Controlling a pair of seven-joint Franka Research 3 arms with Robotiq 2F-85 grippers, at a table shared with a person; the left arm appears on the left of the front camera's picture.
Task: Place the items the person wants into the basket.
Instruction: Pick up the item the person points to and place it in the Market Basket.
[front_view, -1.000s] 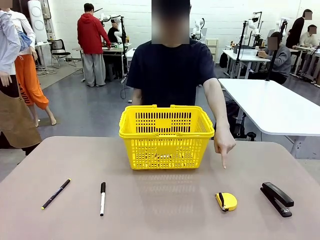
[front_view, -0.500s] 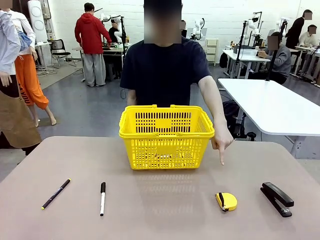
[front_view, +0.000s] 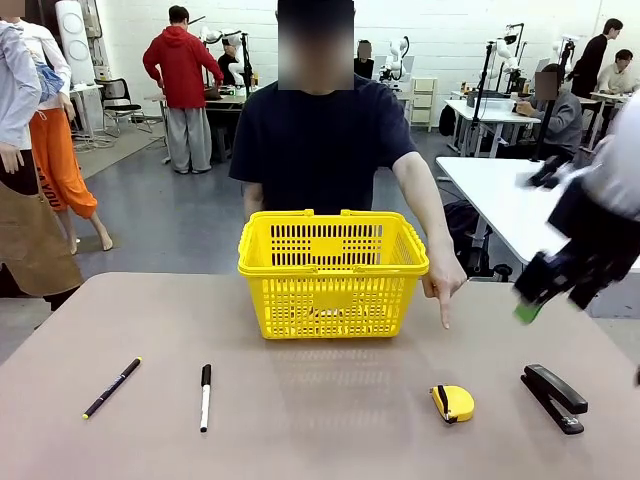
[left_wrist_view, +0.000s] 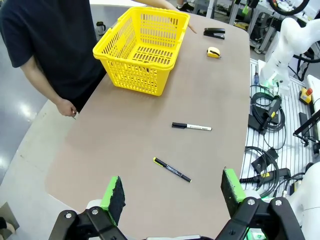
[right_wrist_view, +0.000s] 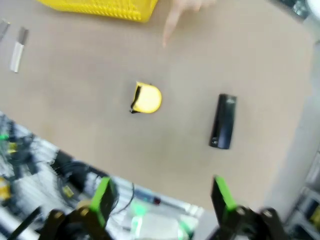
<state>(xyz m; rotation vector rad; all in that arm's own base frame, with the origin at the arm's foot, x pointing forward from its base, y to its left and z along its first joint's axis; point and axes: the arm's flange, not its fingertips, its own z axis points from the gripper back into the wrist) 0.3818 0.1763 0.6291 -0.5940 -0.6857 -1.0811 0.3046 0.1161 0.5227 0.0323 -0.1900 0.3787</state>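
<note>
On my front camera the yellow basket sits at 12 o'clock on the desk, by the far edge, directly in front of the person. The person's hand hangs at the basket's 3 o'clock with the index finger pointing down. I cannot tell whether the fingertip touches the desk. The tape measure lies at 6 o'clock from that finger, apart from it. The stapler lies at the tape measure's 3 o'clock, near but not touching. At 8 o'clock from the desk's middle lie a marker and, at its 9 o'clock, a pen.

My right gripper is up off the desk, fingers spread wide with nothing between them. Its blurred wrist camera looks down on the tape measure at 12 o'clock and the stapler to the right of it. In the front view that arm is a blur above the stapler.

My left gripper is likewise spread and empty, high over the desk. The pen lies nearest ahead of it and the marker beyond.
</note>
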